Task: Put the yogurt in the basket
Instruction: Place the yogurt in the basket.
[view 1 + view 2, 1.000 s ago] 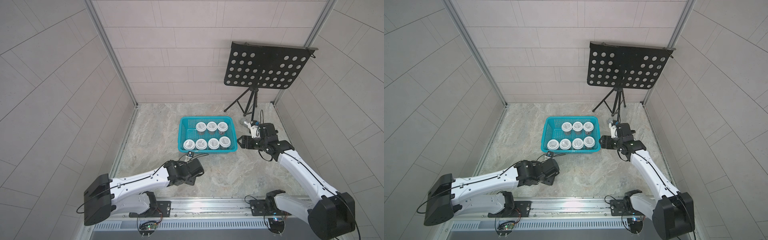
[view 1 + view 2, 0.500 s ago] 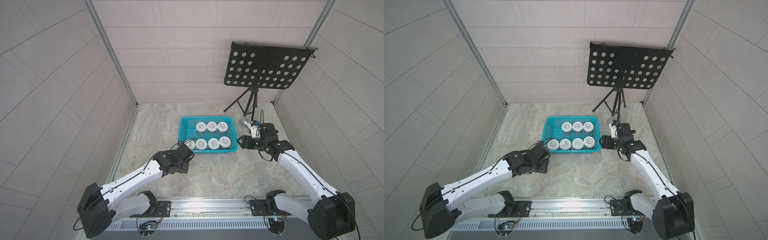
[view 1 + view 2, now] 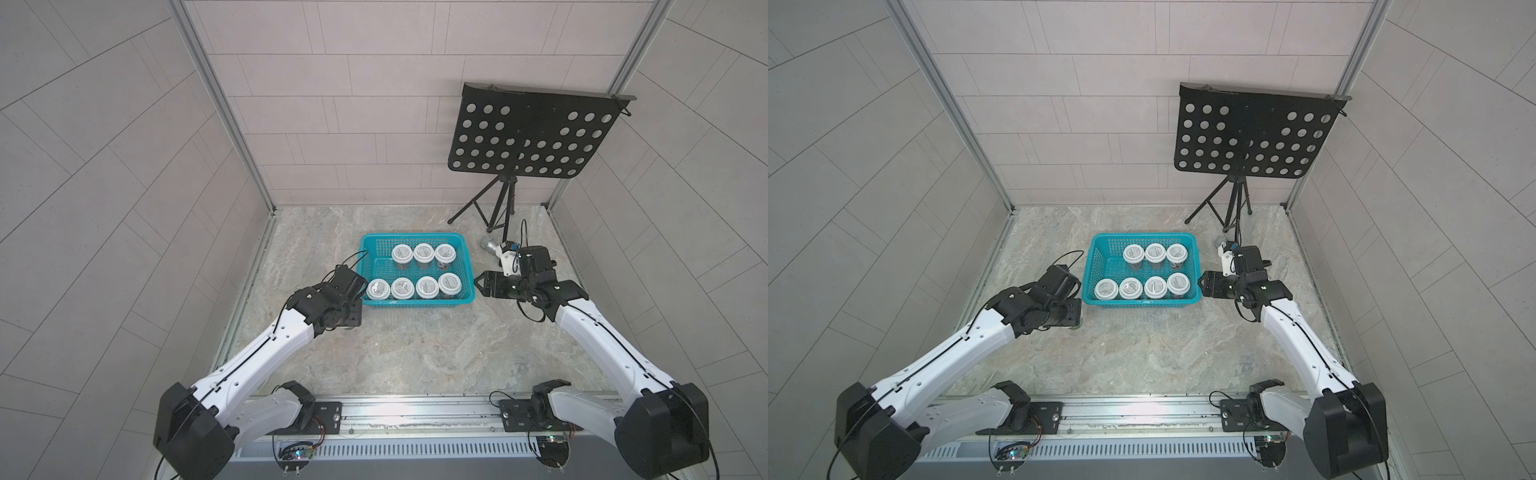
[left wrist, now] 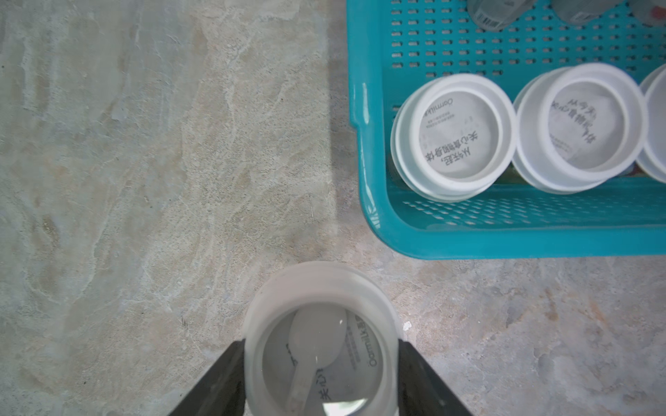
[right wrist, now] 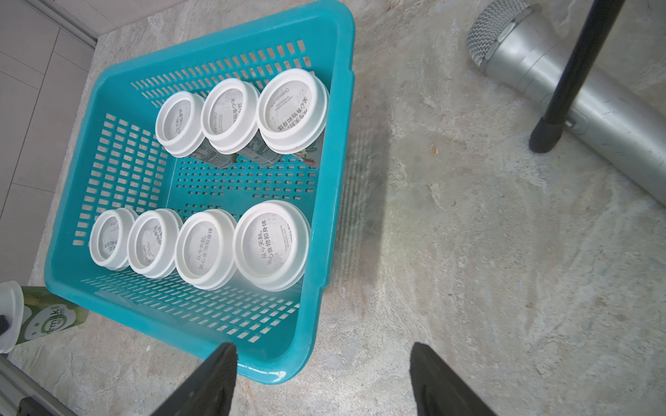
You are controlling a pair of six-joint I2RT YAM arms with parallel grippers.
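Left jaws clamped the white-lidded plastic yogurt cup (image 4: 320,338) just outside the teal mesh basket's (image 4: 504,239) corner; right jaws gaped.

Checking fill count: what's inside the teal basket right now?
Seven lidded yogurt cups in the basket: four in the near row, three in the far row. The far row's left end is bare mesh. The cups' contents and the floor under them are covered.

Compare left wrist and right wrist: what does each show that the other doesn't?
Left wrist only: the left gripper shut on the yogurt cup, with a spoon under its clear lid. Right wrist only: the open right gripper, a silver microphone and a stand leg. Both: the basket, its corner cup, and the held cup itself.
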